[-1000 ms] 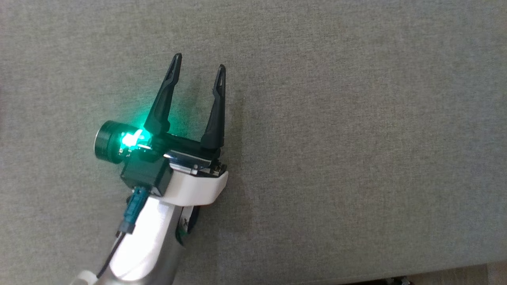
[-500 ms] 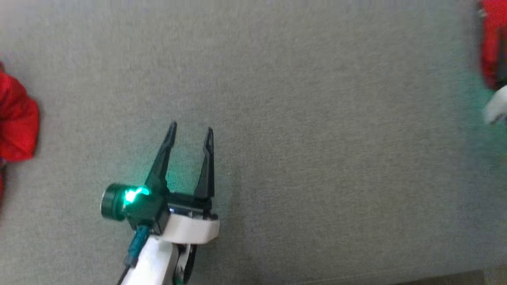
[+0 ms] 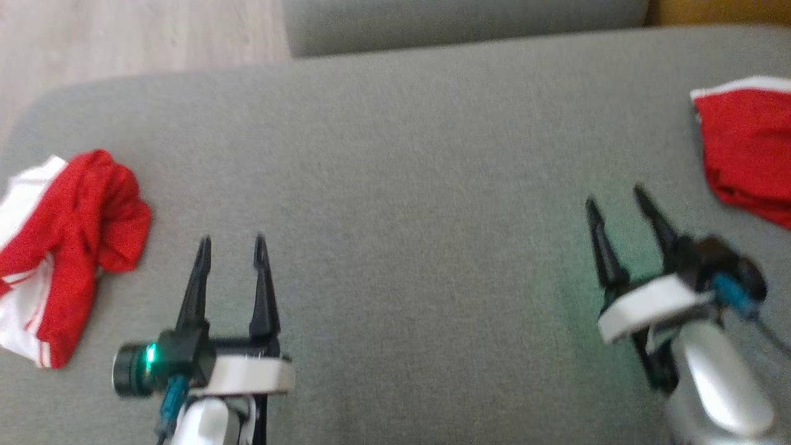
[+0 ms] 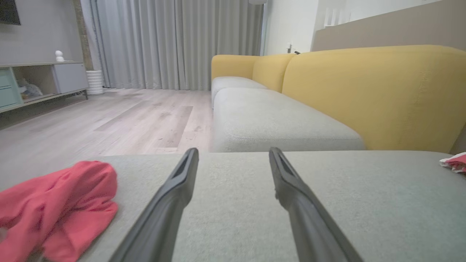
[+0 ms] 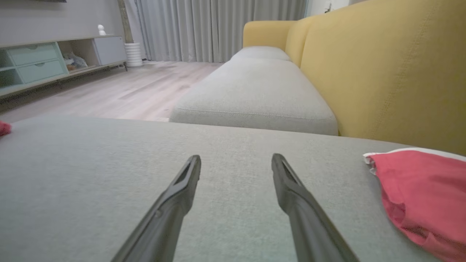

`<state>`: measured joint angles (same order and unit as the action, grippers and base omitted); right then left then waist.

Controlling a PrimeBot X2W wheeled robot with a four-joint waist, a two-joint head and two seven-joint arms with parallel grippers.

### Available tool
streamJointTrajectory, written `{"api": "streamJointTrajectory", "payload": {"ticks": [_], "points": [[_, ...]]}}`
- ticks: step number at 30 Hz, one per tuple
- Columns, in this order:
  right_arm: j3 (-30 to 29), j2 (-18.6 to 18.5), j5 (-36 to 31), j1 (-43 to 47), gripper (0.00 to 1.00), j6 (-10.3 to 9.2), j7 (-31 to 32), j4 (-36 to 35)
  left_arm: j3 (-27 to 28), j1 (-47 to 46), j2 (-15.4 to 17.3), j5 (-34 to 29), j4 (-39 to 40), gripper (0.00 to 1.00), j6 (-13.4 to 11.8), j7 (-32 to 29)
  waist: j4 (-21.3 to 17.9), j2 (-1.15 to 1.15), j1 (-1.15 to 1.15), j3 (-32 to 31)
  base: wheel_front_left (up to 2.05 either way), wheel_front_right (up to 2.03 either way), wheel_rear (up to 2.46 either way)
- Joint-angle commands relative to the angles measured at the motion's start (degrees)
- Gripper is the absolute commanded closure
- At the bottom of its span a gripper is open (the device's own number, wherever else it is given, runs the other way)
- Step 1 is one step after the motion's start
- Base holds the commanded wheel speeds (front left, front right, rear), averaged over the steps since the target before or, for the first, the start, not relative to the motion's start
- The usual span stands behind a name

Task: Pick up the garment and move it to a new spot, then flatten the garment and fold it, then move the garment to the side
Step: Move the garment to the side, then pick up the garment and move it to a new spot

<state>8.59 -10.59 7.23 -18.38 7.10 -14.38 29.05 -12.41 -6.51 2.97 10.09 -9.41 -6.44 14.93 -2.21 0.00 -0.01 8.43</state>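
Jaws, both arms: spread, with nothing between the fingers.

The left gripper point(image 3: 232, 242) point(image 4: 233, 151) stands over the grey seat cushion point(image 3: 401, 185) at the lower left of the head view, fingers pointing up that view. Bare cushion fabric shows in the gap between its fingers in the left wrist view.

The right gripper point(image 3: 613, 196) point(image 5: 236, 157) stands at the lower right of the head view, fingers tilted slightly toward the left. Bare cushion fabric also shows in its gap.

Garment positions:
- A crumpled red-and-white garment point(image 3: 74, 210) point(image 4: 62, 196) lies bunched on the cushion's left end, near the left gripper but apart from it.
- A red garment with a white edge point(image 3: 748, 148) point(image 5: 418, 182) lies flatter on the cushion's right end, beyond the right gripper and clear of its fingertips.
- The cushion between the two garments is bare.

Surroundings: a second grey cushion point(image 4: 269, 120) adjoins the far side, backed by a yellow backrest point(image 4: 364, 94). Pale wooden floor point(image 3: 123, 37) lies beyond the cushion's far left corner. Grey curtains point(image 4: 174, 43) hang at the far wall.
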Motion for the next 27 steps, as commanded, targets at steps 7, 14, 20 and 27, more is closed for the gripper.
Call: {"api": "streamJointTrajectory", "payload": {"ticks": [7, 14, 20, 27], "points": [[-3.5, 5.0, -1.8, 13.3, 0.00, 0.39, -0.6, -14.3, 2.6, 4.6, -0.1, 0.8, -1.7, 0.00, 0.8, 0.1, 3.9, 0.00, 0.01, -10.4, 0.00, 0.00, 0.00], [-4.4, 7.1, -3.2, 23.7, 0.00, 0.39, -0.6, -19.1, 2.2, 8.4, -0.1, 0.1, -2.8, 0.00, -0.2, 0.1, 3.7, 0.00, 0.01, -15.0, 0.00, 0.00, 0.00], [-3.2, 7.5, -3.2, 25.7, 0.00, 0.39, -0.6, -18.5, 3.3, 10.6, -0.1, -0.8, -3.5, 0.00, 0.0, 0.1, 2.3, 0.00, 0.01, -17.1, 0.00, 0.00, 0.00], [-2.2, 7.6, -2.2, 25.1, 0.00, 0.39, -0.6, -17.8, 4.6, 11.6, -0.1, -1.8, -4.1, 0.00, 0.4, 0.1, 1.3, 0.00, 0.01, -17.3, 0.00, 0.00, 0.00]]}}
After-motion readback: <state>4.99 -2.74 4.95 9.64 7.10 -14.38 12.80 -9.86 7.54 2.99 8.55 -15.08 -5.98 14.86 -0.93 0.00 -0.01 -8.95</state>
